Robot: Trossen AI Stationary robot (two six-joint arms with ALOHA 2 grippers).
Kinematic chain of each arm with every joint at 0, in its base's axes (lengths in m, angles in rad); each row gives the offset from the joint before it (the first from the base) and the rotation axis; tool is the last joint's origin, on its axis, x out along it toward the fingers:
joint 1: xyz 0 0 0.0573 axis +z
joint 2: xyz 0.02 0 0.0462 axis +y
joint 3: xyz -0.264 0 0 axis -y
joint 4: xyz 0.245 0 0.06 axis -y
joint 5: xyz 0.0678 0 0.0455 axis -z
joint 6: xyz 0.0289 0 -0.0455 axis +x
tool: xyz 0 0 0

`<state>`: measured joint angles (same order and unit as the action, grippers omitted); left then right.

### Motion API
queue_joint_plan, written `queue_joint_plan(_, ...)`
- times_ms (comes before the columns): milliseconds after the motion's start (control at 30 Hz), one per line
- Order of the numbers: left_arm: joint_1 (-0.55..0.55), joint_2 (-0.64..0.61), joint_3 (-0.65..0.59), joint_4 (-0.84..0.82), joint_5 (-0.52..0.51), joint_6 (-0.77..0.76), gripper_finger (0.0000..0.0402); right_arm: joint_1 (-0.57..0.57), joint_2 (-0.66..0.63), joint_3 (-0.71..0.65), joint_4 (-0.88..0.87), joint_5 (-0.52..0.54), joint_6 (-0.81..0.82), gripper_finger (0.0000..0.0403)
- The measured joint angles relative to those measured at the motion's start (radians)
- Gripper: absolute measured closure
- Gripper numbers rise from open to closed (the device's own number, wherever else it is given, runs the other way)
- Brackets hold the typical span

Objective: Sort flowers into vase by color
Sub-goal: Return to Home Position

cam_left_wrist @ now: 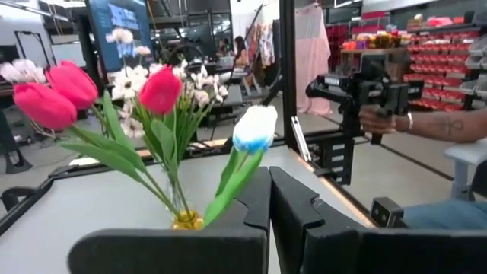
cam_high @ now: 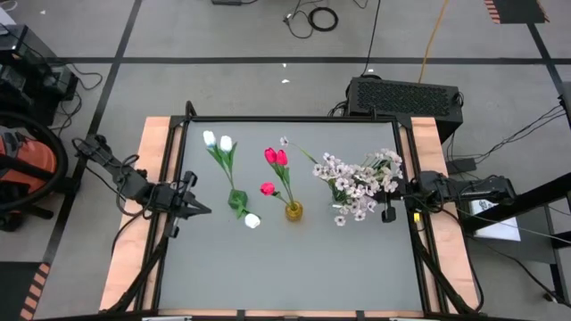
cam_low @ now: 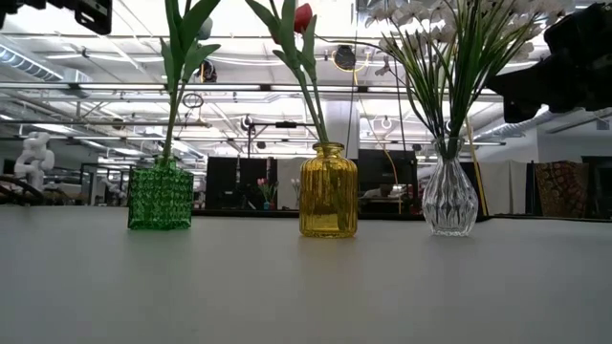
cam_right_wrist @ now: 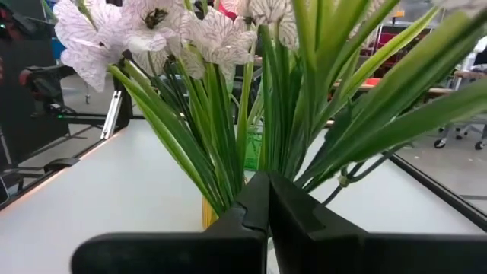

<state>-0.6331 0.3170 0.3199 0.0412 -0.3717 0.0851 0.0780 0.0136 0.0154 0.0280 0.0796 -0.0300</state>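
Three vases [cam_low: 328,196] clear at table height, blooms [cam_high: 357,178] whole overhead.

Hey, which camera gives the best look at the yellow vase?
The low view: the yellow vase stands whole, seen side-on. The high view shows its mouth and body small, from above; both wrist views catch just a yellow sliver.

Low view: pale blossoms [cam_low: 418,13] cut by top edge; high view: clear vase [cam_low: 449,198] hidden under them.
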Motion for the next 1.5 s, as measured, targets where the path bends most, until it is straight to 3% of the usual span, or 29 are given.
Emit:
queue_joint_plan(600, 0.003, -0.184, -0.283, 0.175, -0.007, 0.029, 0.0395, 0.0, 0.0, 0.0, 0.0, 0.001, 0.018, 0.0403)
queue_joint_plan(700, 0.018, -0.216, -0.295, 0.204, -0.005, 0.045, 0.0395, 0.0, 0.0, 0.0, 0.0, 0.0, 0.018, 0.0403)
queue_joint_plan(1000, 0.128, -0.227, -0.313, 0.23, 0.138, 0.053, 0.0398, 0.0, 0.0, 0.0, 0.0, 0.0, 0.018, 0.0403)
queue_joint_plan(1500, 0.323, -0.227, -0.314, 0.089, 0.173, 0.009, 0.04, 0.0, 0.0, 0.0, 0.0, -0.001, 0.018, 0.0403)
